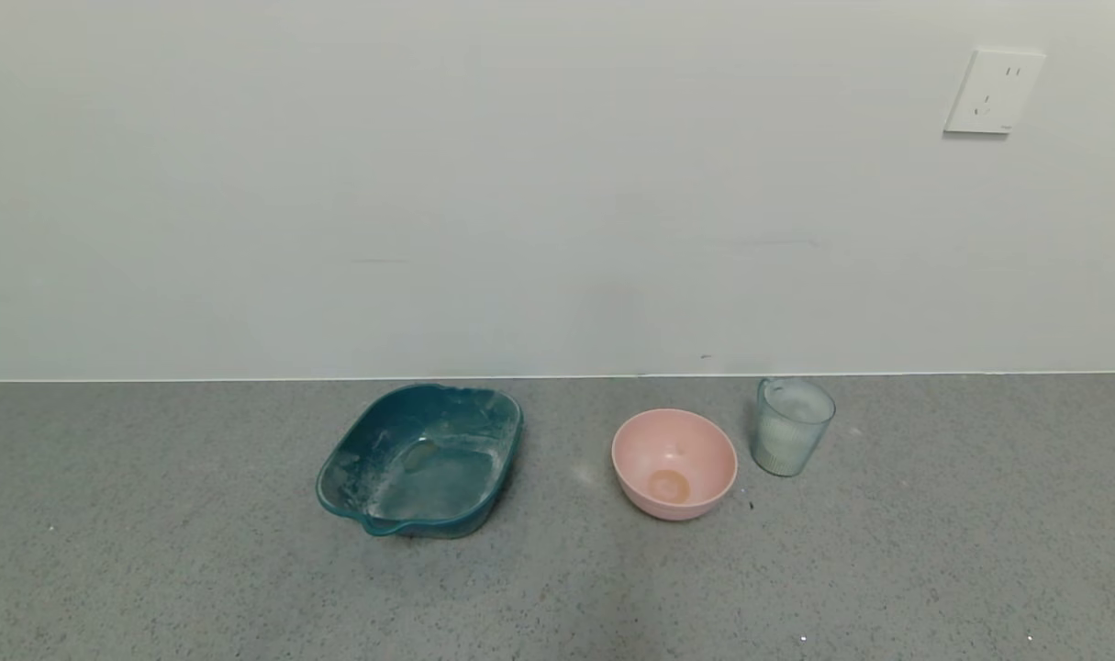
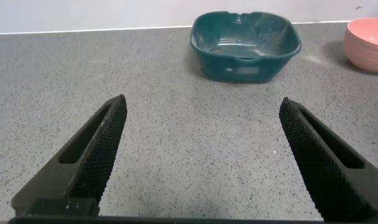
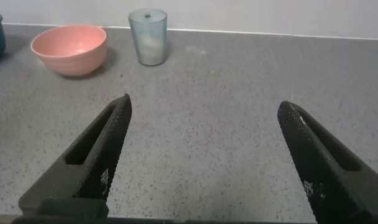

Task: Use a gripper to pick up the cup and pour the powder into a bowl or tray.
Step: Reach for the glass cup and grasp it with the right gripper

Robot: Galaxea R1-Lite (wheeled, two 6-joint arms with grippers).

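The ribbed pale blue-green cup point(image 1: 791, 428) stands upright near the wall, right of the pink bowl point(image 1: 674, 463), with white powder point(image 1: 782, 441) inside it. The cup point(image 3: 148, 37) and the bowl point(image 3: 69, 48) also show far off in the right wrist view. The right gripper point(image 3: 204, 118) is open and empty over bare counter, well short of the cup. The left gripper point(image 2: 202, 118) is open and empty over bare counter, facing the teal tray point(image 2: 245, 37). Neither arm shows in the head view.
The teal tray point(image 1: 421, 459), dusted with white powder, sits left of the bowl. The bowl's edge point(image 2: 369, 43) shows in the left wrist view. The grey speckled counter point(image 1: 557, 588) runs back to a white wall with a socket point(image 1: 993, 92).
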